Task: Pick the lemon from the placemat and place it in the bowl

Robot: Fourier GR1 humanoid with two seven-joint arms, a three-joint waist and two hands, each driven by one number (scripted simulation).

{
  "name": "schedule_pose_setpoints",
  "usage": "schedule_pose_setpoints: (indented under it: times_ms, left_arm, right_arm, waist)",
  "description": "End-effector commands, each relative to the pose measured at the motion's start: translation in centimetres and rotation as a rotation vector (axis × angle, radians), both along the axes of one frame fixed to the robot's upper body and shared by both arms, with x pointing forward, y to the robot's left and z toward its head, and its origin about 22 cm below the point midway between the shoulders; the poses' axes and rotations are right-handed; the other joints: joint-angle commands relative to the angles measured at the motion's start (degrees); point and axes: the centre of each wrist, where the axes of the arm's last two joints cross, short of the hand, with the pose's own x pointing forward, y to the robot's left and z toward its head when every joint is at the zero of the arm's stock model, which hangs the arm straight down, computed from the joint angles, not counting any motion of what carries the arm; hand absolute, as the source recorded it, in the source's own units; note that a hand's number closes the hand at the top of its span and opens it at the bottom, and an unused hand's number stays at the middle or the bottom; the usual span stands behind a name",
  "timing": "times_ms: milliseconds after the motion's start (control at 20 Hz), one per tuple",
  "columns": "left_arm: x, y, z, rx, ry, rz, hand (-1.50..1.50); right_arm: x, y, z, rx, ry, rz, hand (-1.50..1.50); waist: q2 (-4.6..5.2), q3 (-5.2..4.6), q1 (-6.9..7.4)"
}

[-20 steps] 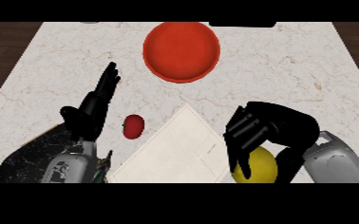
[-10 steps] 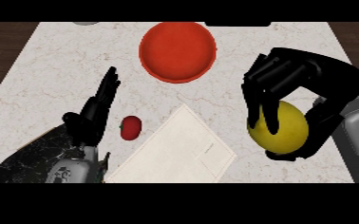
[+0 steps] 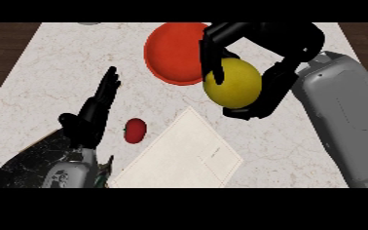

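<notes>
The lemon [image 3: 233, 84] sat in the right hand [image 3: 282, 38], whose fingers curled down its left side while the thumb wrapped its right and lower side, grasping it. In the head view the lemon's left side overlapped the right rim of the red bowl [image 3: 173, 53], which lay near the counter's [image 3: 64, 58] far edge. The lemon was well clear of the white placemat [image 3: 179, 156], which lay tilted at the near edge with bare counter between it and the bowl. The grey right forearm [image 3: 338, 112] ran up along the counter's right edge. A small red fruit [image 3: 134, 130] lay just left of the placemat. Beyond it, the left hand [image 3: 92, 114] rested near the near-left corner, fingers straight and released, holding nothing.
</notes>
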Motion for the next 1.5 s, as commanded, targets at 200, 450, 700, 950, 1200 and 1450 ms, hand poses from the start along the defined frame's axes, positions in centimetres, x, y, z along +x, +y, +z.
schedule_pose_setpoints:
  times_ms: [200, 450, 700, 950, 1200, 1450]
  left_arm:
    - [0.9, -1.6, 1.2, -0.012, -0.005, -0.027, 0.00]
    - [0.7, 0.3, 1.3, -0.001, -0.014, -0.030, 0.00]
    - [1.3, -2.0, 0.7, -0.012, -0.016, -0.043, 0.00]
    - [1.1, -1.0, 2.0, -0.011, -0.015, -0.046, 0.00]
    - [1.4, -1.4, 1.8, -0.010, -0.032, -0.089, 0.00]
    - [1.3, -2.0, 1.8, -0.008, -0.043, -0.086, 0.00]
  right_arm:
    - [2.1, 4.1, -1.4, -0.119, -0.261, -0.160, 1.50]
    - [5.7, 5.5, -5.3, -0.128, -0.265, -0.244, 1.50]
    - [8.3, 5.8, -6.1, -0.141, -0.268, -0.296, 1.50]
    - [9.2, 5.9, -9.5, -0.200, -0.275, -0.338, 1.50]
    - [9.5, 4.9, -11.9, -0.292, -0.127, -0.323, 1.50]
    - [9.6, 4.0, -13.1, -0.385, -0.042, -0.189, -1.50]
  waist:
    - [0.45, 0.03, 0.80]
    - [0.63, 0.01, 1.63]
    - [1.07, 0.00, 1.94]
    - [1.29, 0.02, 3.27]
    - [2.02, 0.00, 4.49]
    - [2.17, 0.04, 4.90]
